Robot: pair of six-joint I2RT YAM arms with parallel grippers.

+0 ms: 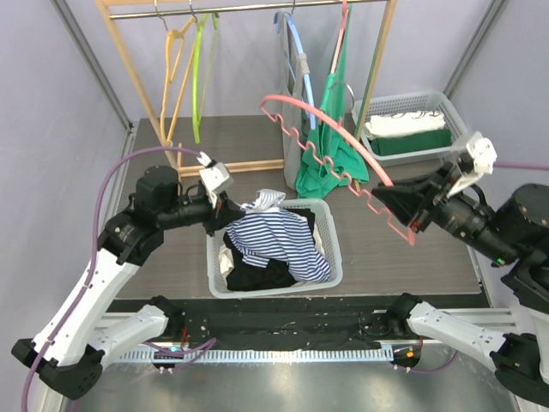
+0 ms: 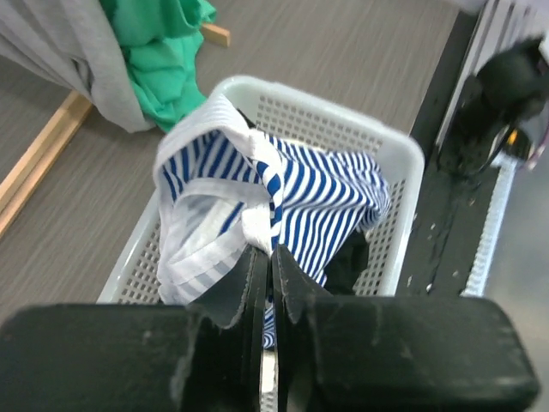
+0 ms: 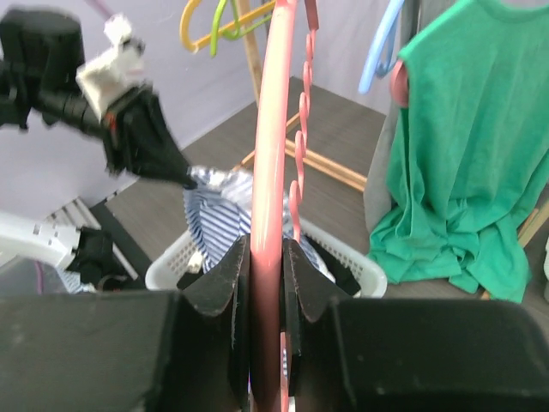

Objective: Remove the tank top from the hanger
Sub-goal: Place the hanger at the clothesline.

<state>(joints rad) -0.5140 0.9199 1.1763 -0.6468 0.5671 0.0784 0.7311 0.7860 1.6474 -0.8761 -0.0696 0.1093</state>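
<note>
Table (image 1: 386, 266), dark wood-grain top, carrying all items below. Wooden garment rack (image 1: 130, 64) at the far edge, with a metal rail; on the rail hang an empty yellow hanger (image 1: 176, 51) and an empty green hanger (image 1: 199, 69), and further right a grey garment (image 1: 290, 129) and a green tank top (image 1: 330, 146), side by side, reaching down to the table. Front basket (image 1: 337, 253), white perforated plastic, near the middle of the table just ahead of the arm bases; it contains black clothing (image 1: 262, 276) with the striped tank top (image 1: 274, 236) on top. The striped tank top, blue and white, is off its hanger: most of it lies heaped in the front basket, with one white-hemmed edge lifted above the basket's left rear corner. Rear basket (image 1: 407, 97), also white, at the far right of the table, holding a folded white item (image 1: 399, 124) and a folded dark green item (image 1: 412, 142). Pink hanger (image 3: 273, 129), notched along one edge, bare, held in the air over the right half of the table, well apart from the striped tank top. Right gripper (image 3: 264, 253): fingers pressed against both sides of the pink hanger's bar. Left gripper (image 2: 268, 257): fingers almost together, pinching the raised white hem of the striped tank top above the front basket.
</note>
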